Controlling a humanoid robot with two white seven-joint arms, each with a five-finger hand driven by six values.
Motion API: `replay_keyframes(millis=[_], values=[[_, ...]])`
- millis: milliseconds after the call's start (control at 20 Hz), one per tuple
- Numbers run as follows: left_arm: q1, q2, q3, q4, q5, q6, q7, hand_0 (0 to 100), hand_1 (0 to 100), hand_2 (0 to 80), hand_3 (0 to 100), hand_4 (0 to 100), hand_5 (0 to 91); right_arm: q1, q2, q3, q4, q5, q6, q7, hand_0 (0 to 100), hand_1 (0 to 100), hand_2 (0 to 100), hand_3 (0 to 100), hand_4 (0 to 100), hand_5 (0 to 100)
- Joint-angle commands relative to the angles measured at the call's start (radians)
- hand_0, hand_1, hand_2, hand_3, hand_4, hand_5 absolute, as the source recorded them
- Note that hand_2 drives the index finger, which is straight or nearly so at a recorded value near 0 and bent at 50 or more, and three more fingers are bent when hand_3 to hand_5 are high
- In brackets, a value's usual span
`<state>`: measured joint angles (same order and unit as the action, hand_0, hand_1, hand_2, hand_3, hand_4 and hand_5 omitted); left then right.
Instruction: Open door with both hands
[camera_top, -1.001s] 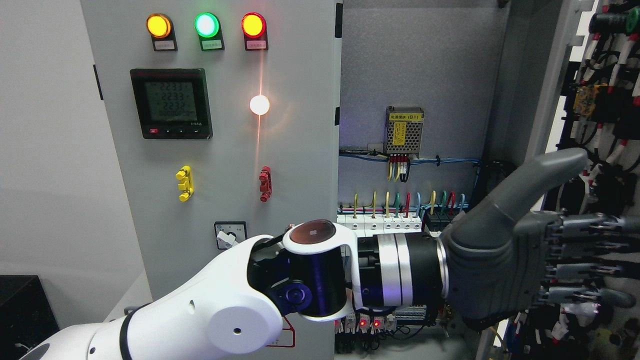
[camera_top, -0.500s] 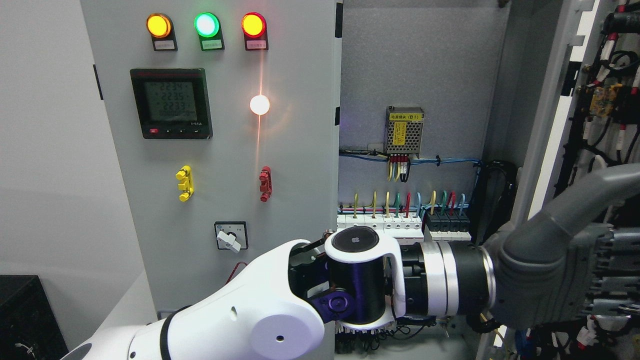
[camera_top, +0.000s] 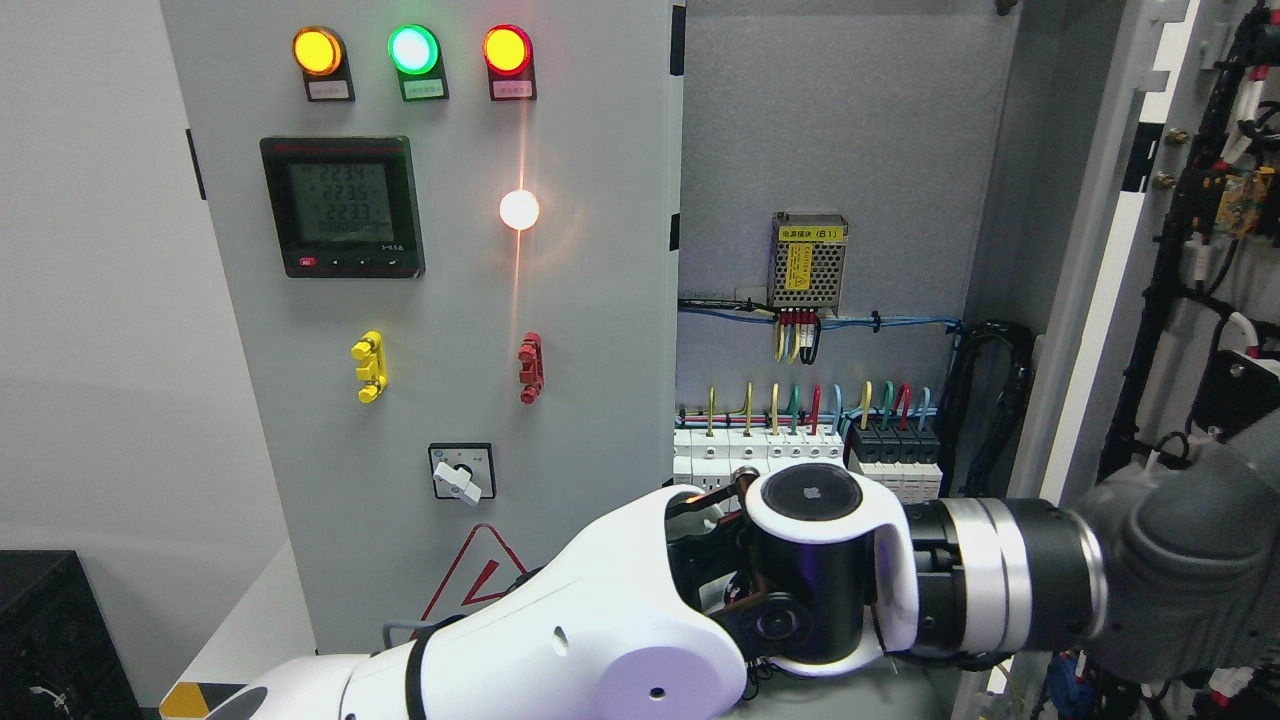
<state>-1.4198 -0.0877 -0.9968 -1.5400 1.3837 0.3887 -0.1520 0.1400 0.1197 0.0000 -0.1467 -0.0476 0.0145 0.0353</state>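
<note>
The cabinet door (camera_top: 600, 300) is plain light grey, with amber (camera_top: 318, 51), green (camera_top: 413, 49) and red (camera_top: 507, 49) lamps glowing along the top. The meter (camera_top: 343, 206) is black with a pale green screen. A yellow clip (camera_top: 369, 366) and a red clip (camera_top: 530, 367) sit below. The left arm (camera_top: 560, 640) is glossy white with black joints, and the left hand (camera_top: 1185, 570) is matte dark grey.

Bright, sharp; flare off white lamp (camera_top: 519, 210)
</note>
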Motion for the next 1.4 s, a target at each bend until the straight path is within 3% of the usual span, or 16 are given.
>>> replay_keyframes(millis=[0, 1051, 1351], values=[[-0.013, -0.090, 0.001, 0.074, -0.015, -0.002, -0.001, 0, 0, 0.0, 0, 0, 0.0, 0.000, 0.000, 0.005, -0.001, 0.000, -0.001, 0.000, 0, 0, 0, 0, 0, 0], [-0.034, -0.090, 0.006, 0.121, -0.008, 0.007, -0.003, 0, 0, 0.0, 0, 0, 0.0, 0.000, 0.000, 0.005, -0.001, 0.000, -0.001, 0.000, 0, 0, 0, 0, 0, 0], [-0.002, -0.008, 0.062, 0.019, -0.009, 0.064, -0.003, 0, 0, 0.0, 0, 0, 0.0, 0.000, 0.000, 0.005, -0.001, 0.000, -0.001, 0.000, 0, 0, 0, 0, 0, 0]])
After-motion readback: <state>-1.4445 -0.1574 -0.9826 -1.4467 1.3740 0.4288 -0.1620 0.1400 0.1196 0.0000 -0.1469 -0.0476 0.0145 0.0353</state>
